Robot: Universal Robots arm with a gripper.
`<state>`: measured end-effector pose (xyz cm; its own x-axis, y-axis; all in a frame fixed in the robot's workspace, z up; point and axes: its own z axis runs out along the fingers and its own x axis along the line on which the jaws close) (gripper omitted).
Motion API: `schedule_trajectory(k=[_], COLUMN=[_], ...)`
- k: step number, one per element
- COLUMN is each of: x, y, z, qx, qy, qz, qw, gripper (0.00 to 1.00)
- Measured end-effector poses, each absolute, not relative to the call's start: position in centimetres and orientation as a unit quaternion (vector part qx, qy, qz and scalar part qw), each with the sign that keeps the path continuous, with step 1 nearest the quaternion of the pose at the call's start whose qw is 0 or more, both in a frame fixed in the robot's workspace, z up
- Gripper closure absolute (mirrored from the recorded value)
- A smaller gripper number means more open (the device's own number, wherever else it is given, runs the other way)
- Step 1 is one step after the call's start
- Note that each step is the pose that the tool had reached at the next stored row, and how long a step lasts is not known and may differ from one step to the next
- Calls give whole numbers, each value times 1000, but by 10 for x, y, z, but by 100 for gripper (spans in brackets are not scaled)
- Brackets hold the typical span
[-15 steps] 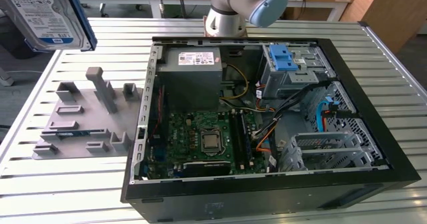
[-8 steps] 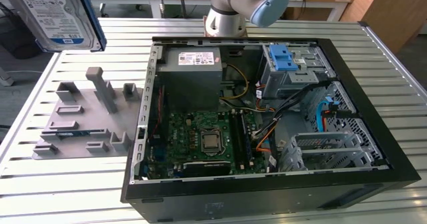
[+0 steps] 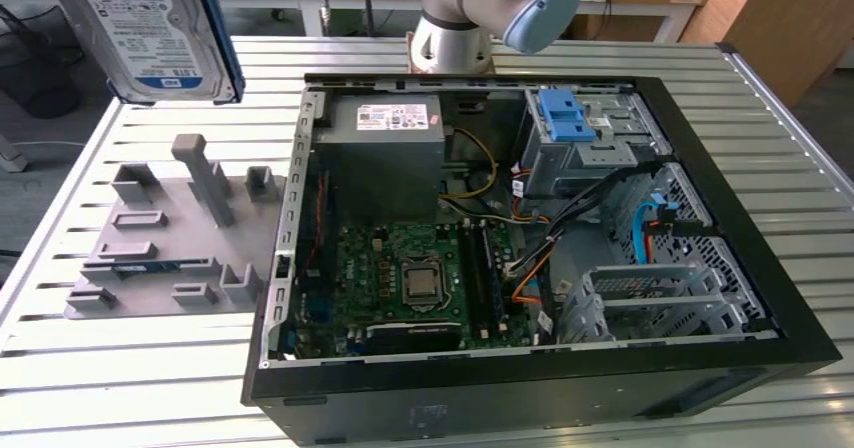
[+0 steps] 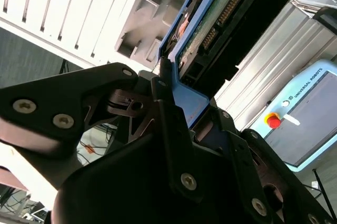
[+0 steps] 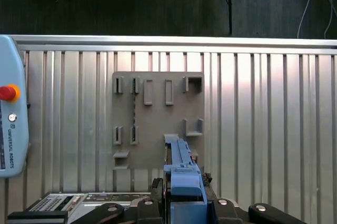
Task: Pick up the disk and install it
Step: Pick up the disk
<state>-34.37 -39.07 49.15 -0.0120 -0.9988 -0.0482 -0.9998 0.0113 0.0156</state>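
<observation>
The disk (image 3: 147, 33) hangs in the air at the exterior view's upper left, above the table's far corner. Its blue-and-white label faces the camera and a blue rail runs down its side. In the second wrist view my gripper (image 4: 187, 105) is shut on the disk (image 4: 221, 19), with the black fingers (image 4: 164, 90) clamping its blue rail and the green circuit board showing. The first wrist view looks down along the disk (image 5: 181, 163) edge-on, with my gripper (image 5: 183, 186) closed around it above the grey fixture plate (image 5: 158, 119).
An open computer case (image 3: 721, 168) lies on the slatted metal table (image 3: 80, 388), with a grey power-supply box (image 3: 387, 153) and a drive cage with a blue latch (image 3: 574, 118) inside. The grey fixture plate (image 3: 160, 238) sits beside the case. A teach pendant (image 5: 10, 124) lies nearby.
</observation>
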Motion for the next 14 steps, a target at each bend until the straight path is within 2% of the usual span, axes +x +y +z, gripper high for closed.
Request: schedule_trajectory(k=[14], x=[-329], y=[-411], z=[491], qx=[-703], qy=[711], qz=[22], qw=[12], gripper=[64])
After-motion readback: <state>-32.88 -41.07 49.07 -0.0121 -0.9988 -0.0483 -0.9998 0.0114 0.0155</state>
